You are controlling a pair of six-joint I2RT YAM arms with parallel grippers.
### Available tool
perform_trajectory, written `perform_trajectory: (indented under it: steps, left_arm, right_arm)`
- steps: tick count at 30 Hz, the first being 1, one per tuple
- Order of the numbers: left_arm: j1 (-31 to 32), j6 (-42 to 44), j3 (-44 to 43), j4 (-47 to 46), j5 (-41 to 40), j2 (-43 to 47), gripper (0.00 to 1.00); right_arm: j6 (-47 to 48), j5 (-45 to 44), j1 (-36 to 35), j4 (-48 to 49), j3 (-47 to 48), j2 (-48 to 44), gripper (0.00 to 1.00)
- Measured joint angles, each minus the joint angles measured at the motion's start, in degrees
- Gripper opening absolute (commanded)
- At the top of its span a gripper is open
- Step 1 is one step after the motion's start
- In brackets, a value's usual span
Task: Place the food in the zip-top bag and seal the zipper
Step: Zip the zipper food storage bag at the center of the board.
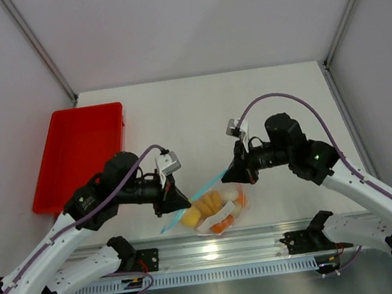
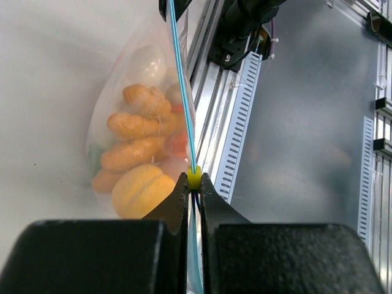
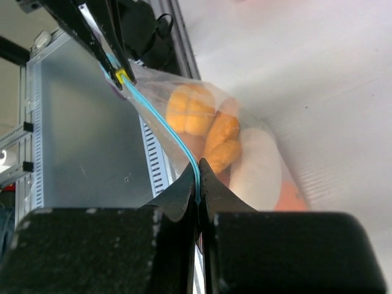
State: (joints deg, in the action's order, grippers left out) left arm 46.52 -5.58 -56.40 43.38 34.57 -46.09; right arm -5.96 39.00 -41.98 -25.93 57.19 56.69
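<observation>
The clear zip-top bag (image 1: 223, 212) hangs between my two grippers above the table's near edge, with the food (image 1: 206, 208) inside: orange, yellow and white pieces (image 2: 136, 153) (image 3: 211, 128). The blue-teal zipper (image 1: 205, 188) runs taut between the grippers (image 2: 181, 86) (image 3: 162, 122). My left gripper (image 1: 173, 203) (image 2: 193, 179) is shut on the zipper at its small yellow slider (image 2: 193, 179). My right gripper (image 1: 238, 174) (image 3: 199, 164) is shut on the zipper's other end.
A red tray (image 1: 80, 154) lies at the left of the white table. The aluminium rail (image 1: 218, 250) with the arm bases runs along the near edge just below the bag. Walls close in the left, right and back.
</observation>
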Motion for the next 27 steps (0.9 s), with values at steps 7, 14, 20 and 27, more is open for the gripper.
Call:
perform_trajectory:
  steps: [7,14,20,27]
  left_arm:
    - [0.0,0.3,-1.1,2.8,2.3,-0.9,0.01]
    - [0.0,1.2,-3.9,3.1,4.8,-5.1,0.01]
    - [0.0,1.2,-5.6,2.4,6.2,-6.1,0.01]
    - [0.0,1.2,-5.9,2.2,6.6,-6.7,0.01]
  right_arm:
    - [3.3,1.7,-4.3,-3.3,4.5,4.8,0.7]
    - [6.9,2.5,-8.7,-6.8,12.3,10.3,0.69]
    - [9.3,2.7,-11.7,-8.7,14.5,15.4,0.59]
    - [10.6,2.8,-14.6,-10.7,14.6,18.5,0.24]
